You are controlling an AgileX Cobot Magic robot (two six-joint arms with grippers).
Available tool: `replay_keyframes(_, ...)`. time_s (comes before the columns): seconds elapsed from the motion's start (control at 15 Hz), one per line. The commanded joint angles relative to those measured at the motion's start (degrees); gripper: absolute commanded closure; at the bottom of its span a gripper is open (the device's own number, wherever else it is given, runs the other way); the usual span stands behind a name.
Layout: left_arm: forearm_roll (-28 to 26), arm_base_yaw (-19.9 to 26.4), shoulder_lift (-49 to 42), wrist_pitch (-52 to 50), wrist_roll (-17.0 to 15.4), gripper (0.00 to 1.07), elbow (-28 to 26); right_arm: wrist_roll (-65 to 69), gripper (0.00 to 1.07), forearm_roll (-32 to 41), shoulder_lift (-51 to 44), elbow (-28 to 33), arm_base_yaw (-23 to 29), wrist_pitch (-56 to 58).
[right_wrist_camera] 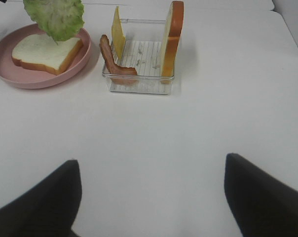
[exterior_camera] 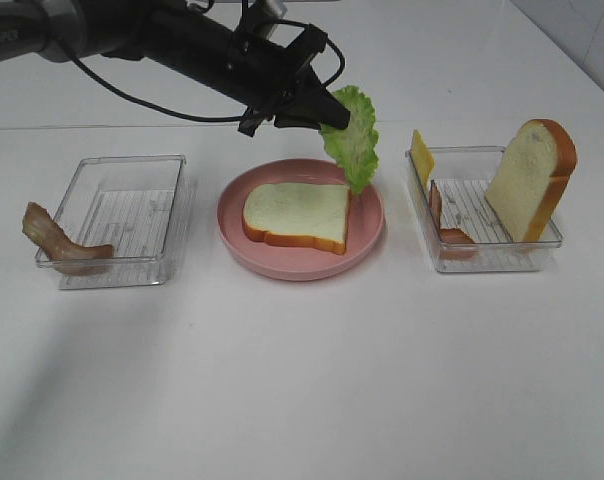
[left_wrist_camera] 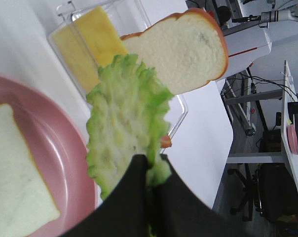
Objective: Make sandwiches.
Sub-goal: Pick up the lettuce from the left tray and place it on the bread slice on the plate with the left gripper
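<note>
Bread slices (exterior_camera: pixel 296 216): 2 (both w/ orange crust). Bacon strips (exterior_camera: pixel 54 238): 2. Lettuce leaf (exterior_camera: pixel 351 135): 1. Cheese slice (exterior_camera: pixel 421 156): 1. Clear bins (exterior_camera: pixel 132 160): 2. Pink plate (exterior_camera: pixel 282 268): 1.

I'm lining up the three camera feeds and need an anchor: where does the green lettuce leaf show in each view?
Exterior high: the lettuce leaf hangs from the left gripper over the right side of the pink plate.
Left wrist: it fills the middle, pinched in the left gripper, before the cheese slice.
Right wrist: at the far edge, above the plate.
Shared landmark: the pink plate with its bread slice.
</note>
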Motion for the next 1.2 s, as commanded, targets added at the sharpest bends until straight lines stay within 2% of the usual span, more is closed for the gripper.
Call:
replay_keyframes(0.07,0.3,0.0,2.7,2.3,-3.2,1.07,-0.3,-0.5,0.31,-0.2,-1.0,0.0,-0.3,-0.7)
replay_keyframes(0.27,2.9,0.1,4.5,3.3,-4.2,1.07,-0.3,-0.5,0.31,-0.2,-1.0,0.0,-0.3,-0.7)
replay_keyframes(0.4,8.9,0.1,4.5,2.4,-4.2,1.07,-0.3,-0.5,0.31,-0.2,-1.0,0.0,-0.3,-0.7)
replay_keyframes(0.53,9.6,0.5,4.5,1.7,-4.2,1.07,-0.3,-0.5,0.31,-0.2,-1.0,0.0,-0.3,-0.7)
replay_keyframes(0.8,9.7,2.3,4.5,0.3,-9.4,1.07,-0.3,-0.5,0.31,-0.2,-1.0,0.0,-0.3,-0.7)
replay_keyframes(1.2,12.3,2.7,4.0,-1.2,-12.8,1.07,-0.3,-0.5,0.31,-0.2,-1.0,0.0,-0.3,-0.7)
